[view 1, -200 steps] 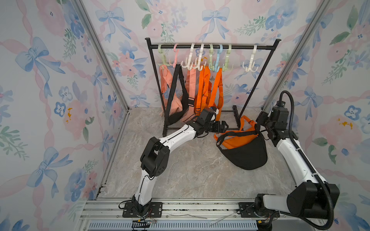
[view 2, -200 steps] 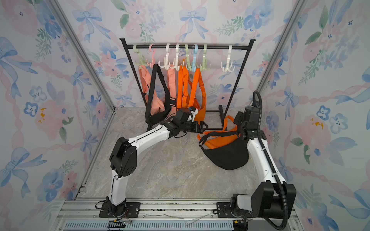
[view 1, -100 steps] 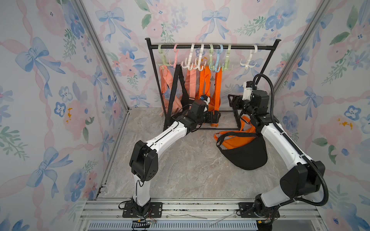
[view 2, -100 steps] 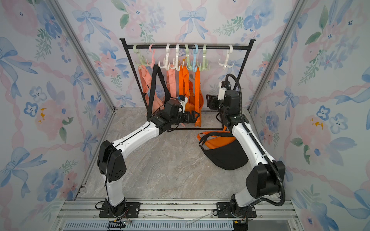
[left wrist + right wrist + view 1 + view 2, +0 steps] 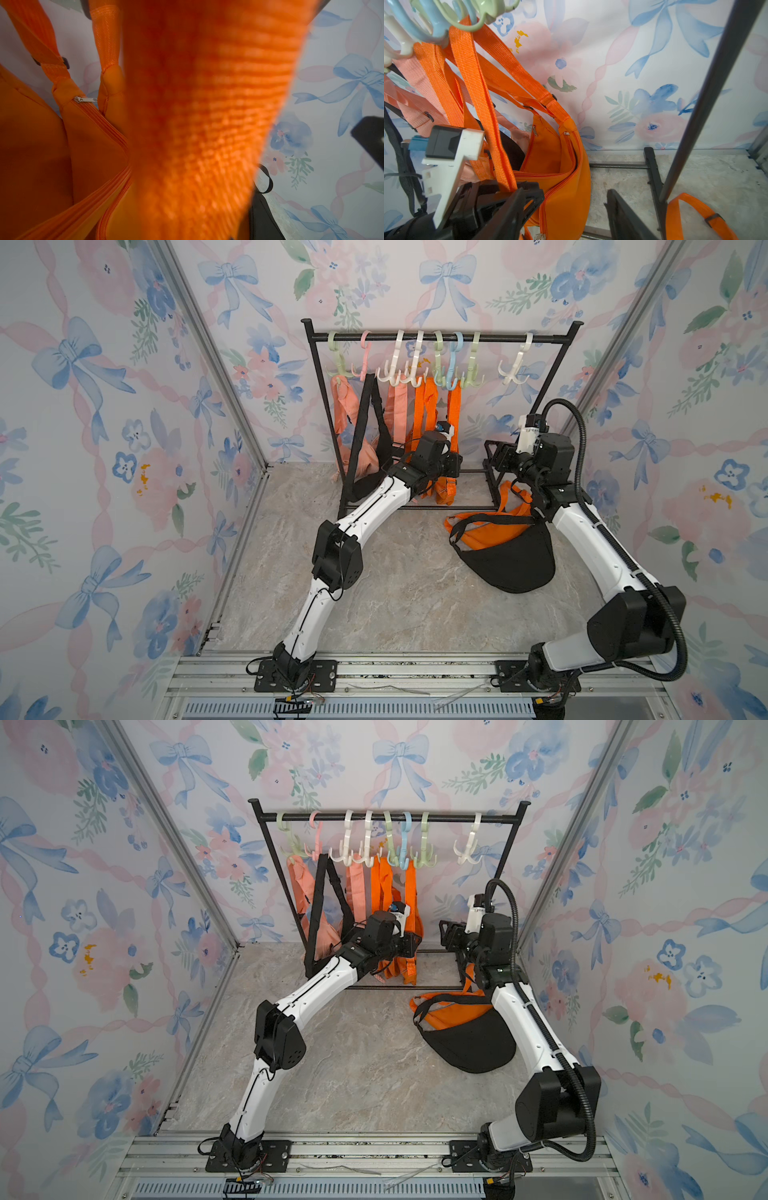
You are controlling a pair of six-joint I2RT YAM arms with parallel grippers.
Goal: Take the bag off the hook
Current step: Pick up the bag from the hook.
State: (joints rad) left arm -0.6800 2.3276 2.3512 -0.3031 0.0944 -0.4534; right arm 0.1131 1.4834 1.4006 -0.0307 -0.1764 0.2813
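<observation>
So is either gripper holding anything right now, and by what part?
Left gripper appears shut on the hanging orange bag's strap, low down. Right gripper is open, holding nothing.

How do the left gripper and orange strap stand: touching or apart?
Touching: the right wrist view shows the orange strap running down into the left gripper.

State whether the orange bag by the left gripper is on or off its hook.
On. In the right wrist view the orange bag hangs by its orange strap from a green hook.
</observation>
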